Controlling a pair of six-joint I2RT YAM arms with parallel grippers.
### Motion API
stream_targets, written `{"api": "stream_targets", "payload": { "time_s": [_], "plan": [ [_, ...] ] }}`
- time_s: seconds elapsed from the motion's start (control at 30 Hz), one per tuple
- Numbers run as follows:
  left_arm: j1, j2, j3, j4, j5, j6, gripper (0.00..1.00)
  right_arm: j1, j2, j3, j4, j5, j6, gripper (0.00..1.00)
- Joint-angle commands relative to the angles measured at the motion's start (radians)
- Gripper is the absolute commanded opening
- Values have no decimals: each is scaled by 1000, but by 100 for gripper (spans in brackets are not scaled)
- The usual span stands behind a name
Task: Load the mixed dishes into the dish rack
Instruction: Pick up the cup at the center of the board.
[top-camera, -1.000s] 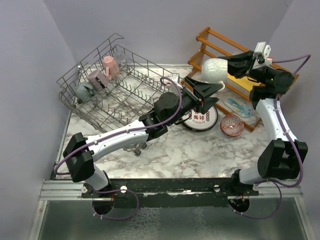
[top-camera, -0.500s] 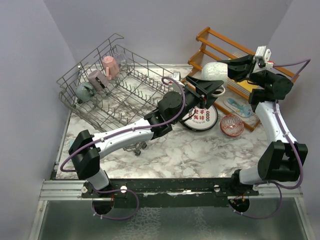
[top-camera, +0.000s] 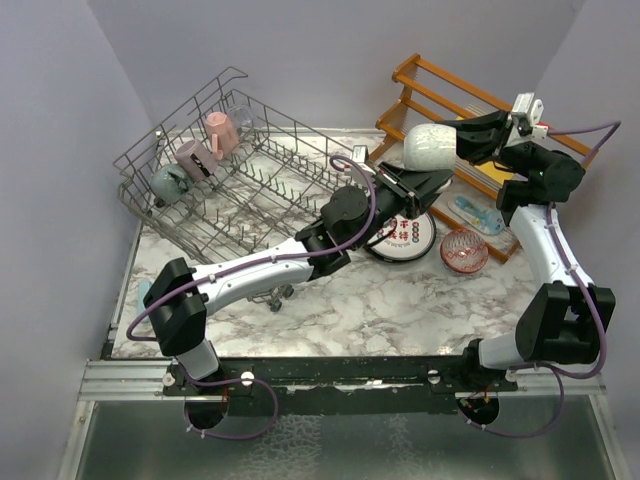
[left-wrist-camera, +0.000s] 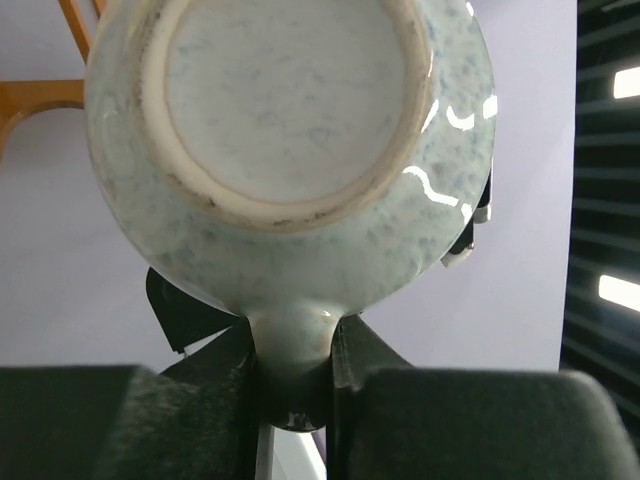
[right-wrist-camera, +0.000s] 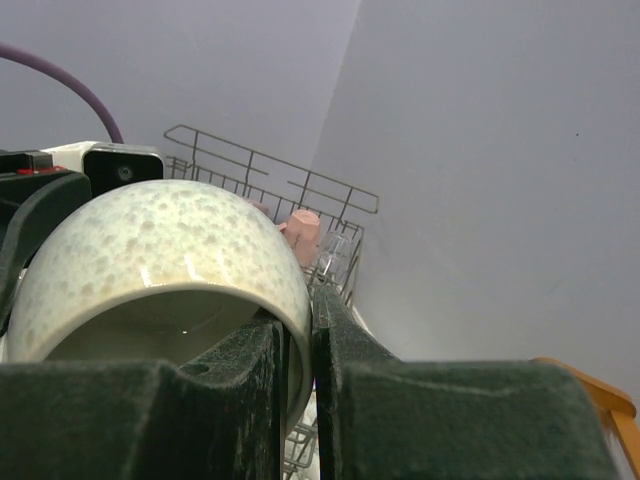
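Observation:
A speckled cream mug (top-camera: 428, 146) hangs in the air over the table's right side, between both grippers. My right gripper (top-camera: 463, 140) is shut on its rim, one finger inside the mug (right-wrist-camera: 160, 255) and one outside. My left gripper (top-camera: 436, 179) comes up from below, and its two fingers press either side of the mug's handle (left-wrist-camera: 292, 335). The left wrist view shows the mug's unglazed base (left-wrist-camera: 285, 95). The grey wire dish rack (top-camera: 262, 190) stands at the far left holding a pink mug (top-camera: 222, 131), a mauve mug (top-camera: 193, 158) and a grey-teal mug (top-camera: 169, 184).
A black-rimmed plate with red characters (top-camera: 408, 238) lies under the left arm. A red patterned bowl (top-camera: 464, 250) and a blue patterned dish (top-camera: 477, 213) sit by the orange-brown wooden shelf (top-camera: 440, 84) at the far right. A clear glass (right-wrist-camera: 335, 255) stands in the rack.
My left gripper, wide open below the mug a second ago, has risen and shut on its handle. The right arm has lowered the mug a little.

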Motion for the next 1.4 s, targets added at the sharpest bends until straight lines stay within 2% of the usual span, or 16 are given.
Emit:
{"api": "stream_targets", "payload": {
  "time_s": [0.0,0.1,0.17,0.3,0.37,0.47,0.57,0.77,0.93,1.1,1.23,1.37],
  "plan": [
    [10,2,3,129,-31,18,0,11,-50,-2,57,24,46,1],
    [13,-10,-22,168,-35,39,0,11,-50,-8,59,15,47,1],
    [18,-21,-52,202,-40,59,0,11,-52,-16,60,7,46,15],
    [24,-57,-95,241,-55,100,0,10,-57,-29,57,-18,43,49],
    [29,-81,-121,251,-68,124,0,11,-60,-31,36,-38,33,62],
    [37,-125,-170,267,-90,162,0,11,-66,-28,-28,-92,-7,73],
    [50,-177,-222,247,-117,209,0,9,-74,-4,-195,-140,-86,76],
    [112,-294,-315,66,-143,277,0,8,-71,132,-760,-236,-348,80],
    [193,-383,-295,-229,-162,399,0,7,-59,219,-1228,-270,-606,80],
    [262,-444,-211,-523,-207,524,0,8,-70,205,-1562,-248,-847,79],
    [322,-464,-144,-726,-248,586,0,8,-85,89,-1659,-266,-940,79],
    [384,-458,-62,-932,-316,650,0,8,-114,-59,-1571,-279,-922,79]
  ]
}}
